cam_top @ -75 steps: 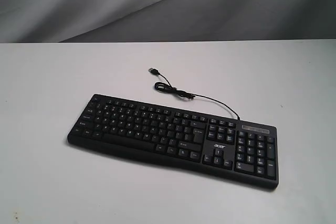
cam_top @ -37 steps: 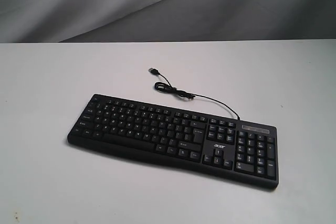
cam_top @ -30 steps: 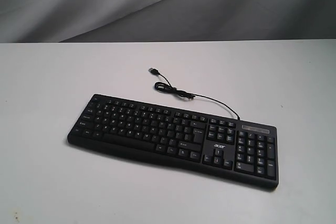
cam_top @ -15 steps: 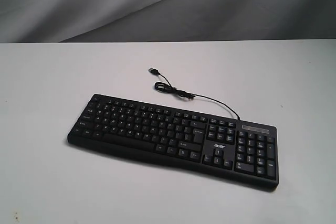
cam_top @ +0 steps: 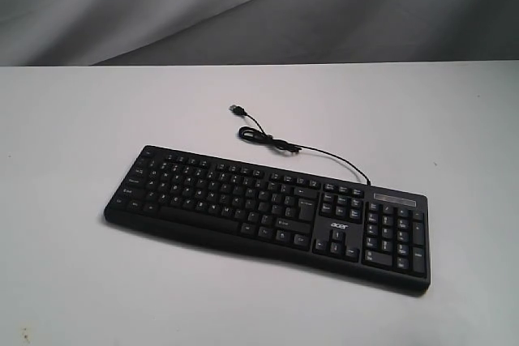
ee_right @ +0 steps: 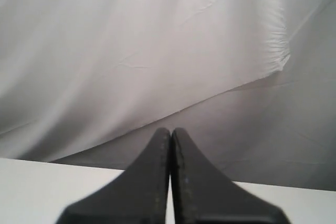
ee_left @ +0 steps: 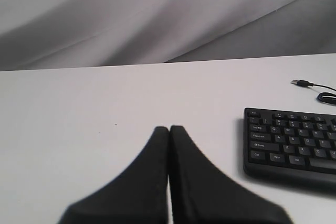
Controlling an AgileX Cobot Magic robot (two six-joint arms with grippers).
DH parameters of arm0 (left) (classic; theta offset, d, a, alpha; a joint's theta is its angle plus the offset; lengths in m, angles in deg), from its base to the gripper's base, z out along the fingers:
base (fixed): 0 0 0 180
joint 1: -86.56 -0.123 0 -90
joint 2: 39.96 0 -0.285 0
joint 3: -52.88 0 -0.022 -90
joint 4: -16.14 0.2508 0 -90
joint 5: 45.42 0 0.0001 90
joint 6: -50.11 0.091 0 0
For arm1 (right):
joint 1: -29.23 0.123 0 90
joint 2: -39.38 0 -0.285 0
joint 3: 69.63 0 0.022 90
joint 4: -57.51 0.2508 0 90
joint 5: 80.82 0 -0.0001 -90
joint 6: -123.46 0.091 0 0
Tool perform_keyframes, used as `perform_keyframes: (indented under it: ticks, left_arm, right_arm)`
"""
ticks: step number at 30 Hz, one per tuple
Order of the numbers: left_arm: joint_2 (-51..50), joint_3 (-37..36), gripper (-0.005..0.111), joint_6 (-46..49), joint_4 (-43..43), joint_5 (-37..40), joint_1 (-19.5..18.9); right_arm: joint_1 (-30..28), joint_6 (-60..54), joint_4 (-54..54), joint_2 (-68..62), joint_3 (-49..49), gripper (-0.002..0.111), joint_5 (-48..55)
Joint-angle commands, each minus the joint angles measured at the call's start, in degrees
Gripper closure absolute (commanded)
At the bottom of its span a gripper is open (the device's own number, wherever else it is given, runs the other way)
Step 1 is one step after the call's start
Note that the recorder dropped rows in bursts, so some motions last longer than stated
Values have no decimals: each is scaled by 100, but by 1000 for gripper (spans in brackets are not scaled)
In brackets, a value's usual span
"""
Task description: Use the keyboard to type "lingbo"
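Looks unstarted: all of "lingbo" left to type. Keyboard [cam_top: 268, 215] flat on table [cam_top: 73, 281], slanted 10-to-4 o'clock, cable [cam_top: 300, 150] trailing toward 11. Left gripper [ee_left: 169, 129] and right gripper [ee_right: 171, 130] pinched closed, empty, clear of keys.

Nothing has changed since the earlier exterior pictures; the keyboard [cam_top: 268, 215] and its cable [cam_top: 280, 145] lie unmoved.

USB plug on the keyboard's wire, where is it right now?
In the exterior view the USB plug lies on the white table, left of centre, behind the keyboard.
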Motion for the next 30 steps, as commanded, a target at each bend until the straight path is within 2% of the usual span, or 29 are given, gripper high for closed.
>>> perform_keyframes:
  ticks: [1, 4, 7, 10, 13, 16, 18, 22, 25, 26, 27, 28, 29, 30]
  left_arm:
    - [21, -28, 106, -12, -21, -51, -6]
    - [21, -28, 106, -12, -21, -51, -6]
    - [21, -28, 106, -12, -21, -51, -6]
    - [21, -28, 106, -12, -21, -51, -6]
    - [21, -28, 106, -12, -21, -51, -6]
    - [21, -28, 106, -12, -21, -51, -6]
    - [21, -28, 106, -12, -21, -51, -6]
    - [21, -28, 106, -12, -21, -51, -6]
    - [21, -28, 106, -12, -21, -51, -6]
    - [21, -28, 106, -12, -21, -51, -6]
    - [21, -28, 106, -12, -21, -51, -6]
    - [21, -28, 106, -12, -21, -51, -6]
    - [21, -28, 106, -12, -21, -51, -6]
    - [21, -28, 106, -12, -21, -51, -6]
  right_arm:
    - [16, 425, -648, 34, 41, 108, -73]
    - [16, 466, -686, 34, 41, 108, -100]
    - [16, 412, -1231, -36, 221, 108, 44]
    - [299, 1084, -2258, -398, 885, 108, 1251]
    - [981, 2204, -3801, -1020, 1819, 108, 2418]
    - [1460, 3440, -5209, -1527, 2532, 108, 2453]
    - [1563, 3754, -5209, -1852, 2944, 108, 2351]
    - [1563, 3391, -5209, -2153, 3278, 108, 2611]
    - [1563, 2617, -5209, -2214, 3303, 108, 4072]
    - [1563, 2398, -5209, -2214, 3303, 108, 5445]
    - [1563, 2398, -5209, -2214, 3303, 108, 6264]
    - [1563, 1922, -4543, -2214, 3480, 108, 7206]
    - [1502, 1254, -3635, -2214, 3625, 108, 7224]
    - [1372, -704, -1527, -2245, 4059, 108, 6870]
